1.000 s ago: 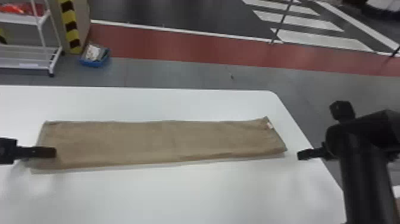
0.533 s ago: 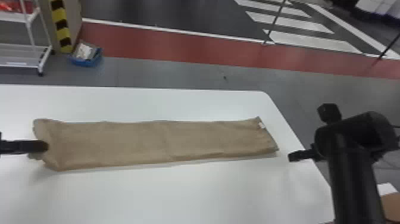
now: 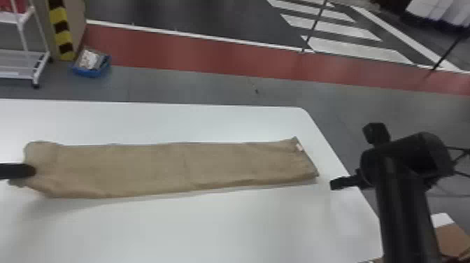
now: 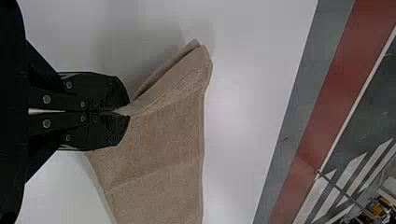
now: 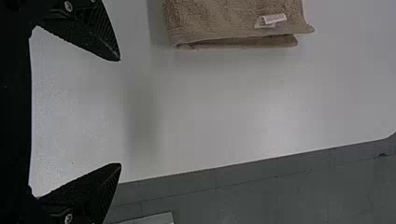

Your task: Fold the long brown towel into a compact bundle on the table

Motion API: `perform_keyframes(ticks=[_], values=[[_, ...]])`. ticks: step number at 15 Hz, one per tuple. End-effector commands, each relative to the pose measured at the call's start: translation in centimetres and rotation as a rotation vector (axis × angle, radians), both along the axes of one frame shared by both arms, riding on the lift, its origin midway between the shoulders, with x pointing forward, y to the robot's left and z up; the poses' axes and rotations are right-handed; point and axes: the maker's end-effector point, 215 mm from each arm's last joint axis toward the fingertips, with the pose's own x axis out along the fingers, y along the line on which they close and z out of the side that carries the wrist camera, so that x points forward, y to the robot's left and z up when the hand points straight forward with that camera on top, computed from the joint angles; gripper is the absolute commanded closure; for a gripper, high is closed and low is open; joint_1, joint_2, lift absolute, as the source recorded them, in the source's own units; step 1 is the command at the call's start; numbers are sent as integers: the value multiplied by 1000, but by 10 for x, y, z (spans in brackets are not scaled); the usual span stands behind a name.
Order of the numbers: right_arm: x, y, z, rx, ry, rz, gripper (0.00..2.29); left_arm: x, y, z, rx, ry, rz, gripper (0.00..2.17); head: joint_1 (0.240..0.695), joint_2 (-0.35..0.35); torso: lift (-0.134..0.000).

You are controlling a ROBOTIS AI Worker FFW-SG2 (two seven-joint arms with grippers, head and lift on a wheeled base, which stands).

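Towel [image 3: 168, 169], long, brown, its end newly lifted, pinched by black left gripper [image 4: 126, 111]: folding likely; black right gripper [image 5: 120, 112] spread.

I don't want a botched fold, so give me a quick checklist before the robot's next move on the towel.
1. Left gripper shut on towel: ok, at its left end.
2. Every layer caught there: cannot tell.
3. Left end smooth: not ok, bunched at the grip.
4. Right end lying on table: ok.
5. Right gripper open and empty: ok.
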Motion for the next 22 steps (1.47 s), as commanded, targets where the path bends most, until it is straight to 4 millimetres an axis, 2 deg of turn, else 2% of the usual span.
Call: perform_keyframes(ticks=[1,7,8,9,10,11,16,22], values=[[0,0,0,0,0,4,80,-1,25,-3,31,3,17,2142,695,-310,-125],[1,2,-1,-3,3,11,80,-6,63,-13,88,-6,23,2138,695,-257,-125],[1,2,-1,-1,4,8,80,-8,64,-16,93,-3,29,1777,695,-250,-125],[1,4,-1,-2,6,9,80,-8,65,-20,92,-2,51,778,695,-244,-125],[1,6,-2,0,8,9,80,-7,69,-22,102,-1,76,181,695,-240,-125],[0,5,-3,2,8,7,80,-6,67,-26,103,6,97,87,695,-231,-125],[-7,3,-6,5,12,2,80,-7,68,-46,103,59,223,87,695,-222,-125],[-7,5,-7,6,15,4,80,21,81,-31,142,-69,244,80,695,-220,-125]])
